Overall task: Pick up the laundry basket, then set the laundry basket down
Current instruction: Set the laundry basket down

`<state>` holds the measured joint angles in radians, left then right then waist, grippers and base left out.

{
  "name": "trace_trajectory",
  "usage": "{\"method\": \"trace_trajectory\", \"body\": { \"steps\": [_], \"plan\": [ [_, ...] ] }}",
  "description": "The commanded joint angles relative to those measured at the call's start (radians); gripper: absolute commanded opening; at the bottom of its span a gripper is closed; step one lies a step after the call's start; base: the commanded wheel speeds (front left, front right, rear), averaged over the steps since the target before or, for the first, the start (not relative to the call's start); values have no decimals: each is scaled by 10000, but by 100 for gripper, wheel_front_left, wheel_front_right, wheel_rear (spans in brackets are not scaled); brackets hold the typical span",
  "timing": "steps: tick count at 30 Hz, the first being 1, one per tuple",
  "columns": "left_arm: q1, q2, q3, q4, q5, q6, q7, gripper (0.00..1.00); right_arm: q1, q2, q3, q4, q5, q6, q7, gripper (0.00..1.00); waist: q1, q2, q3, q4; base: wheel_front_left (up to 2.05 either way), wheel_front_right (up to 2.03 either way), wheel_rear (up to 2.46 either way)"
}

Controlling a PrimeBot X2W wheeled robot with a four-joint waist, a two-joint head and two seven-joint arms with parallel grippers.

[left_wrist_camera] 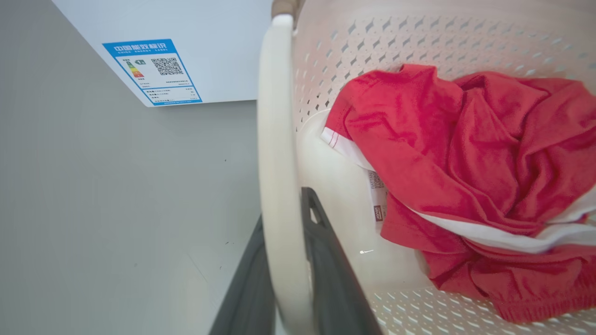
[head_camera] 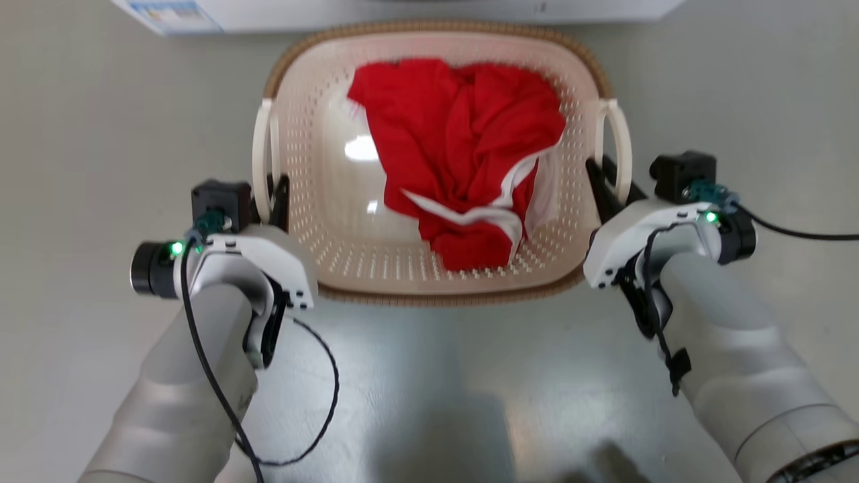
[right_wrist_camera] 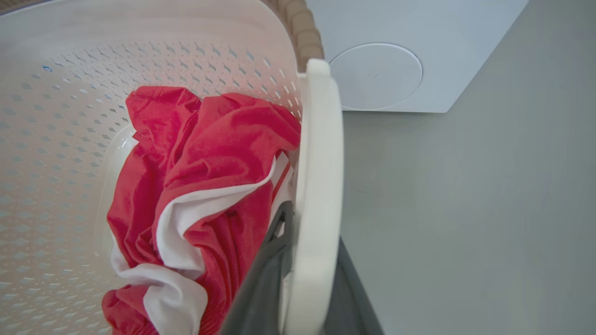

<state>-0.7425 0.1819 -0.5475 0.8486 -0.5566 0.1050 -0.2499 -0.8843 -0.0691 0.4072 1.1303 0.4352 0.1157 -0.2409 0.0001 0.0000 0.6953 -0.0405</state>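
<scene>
The laundry basket is cream-white and perforated with a brown woven rim, and it fills the middle of the head view. A red and white garment lies crumpled inside it. My left gripper is shut on the basket's left loop handle. In the left wrist view that white handle runs between the two dark fingers. My right gripper is shut on the right loop handle. The right wrist view shows that handle pinched between the fingers. I cannot tell whether the basket touches the floor.
A white washing machine stands just beyond the basket, with a blue energy label on its front. Smooth grey floor spreads on both sides and toward me. Black cables hang from both wrists.
</scene>
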Motion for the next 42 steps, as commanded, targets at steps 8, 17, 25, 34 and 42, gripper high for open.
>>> {"method": "trace_trajectory", "body": {
  "steps": [8, 17, 25, 34, 42],
  "plan": [
    [-694, 99, 980, -132, 719, -319, -118, 0, -225, 189, -1130, -580, -1199, 150, -205, 0, 0, 0, 1512, 34, 0, 0, 0],
    [-909, -130, 1674, 13, 1204, -546, -118, 0, -350, 189, -2078, -999, -1975, 150, -207, 0, 0, 0, 1995, 173, 0, 0, 0],
    [-1112, -266, 2133, 225, 1604, -727, -118, 0, -296, 189, -2532, -1063, -2281, 150, -207, 0, 0, 0, 2208, 237, 0, 0, 0],
    [-1230, -270, 2450, 431, 1967, -913, -118, 0, -208, 189, -2504, -1083, -2158, 150, -208, 0, 0, 0, 2392, 162, 0, 0, 0],
    [-1258, -361, 2760, 615, 2179, -988, -118, 0, -192, 189, -2494, -1076, -2027, 150, -208, 0, 0, 0, 2485, 133, 0, 0, 0]
  ]
}}
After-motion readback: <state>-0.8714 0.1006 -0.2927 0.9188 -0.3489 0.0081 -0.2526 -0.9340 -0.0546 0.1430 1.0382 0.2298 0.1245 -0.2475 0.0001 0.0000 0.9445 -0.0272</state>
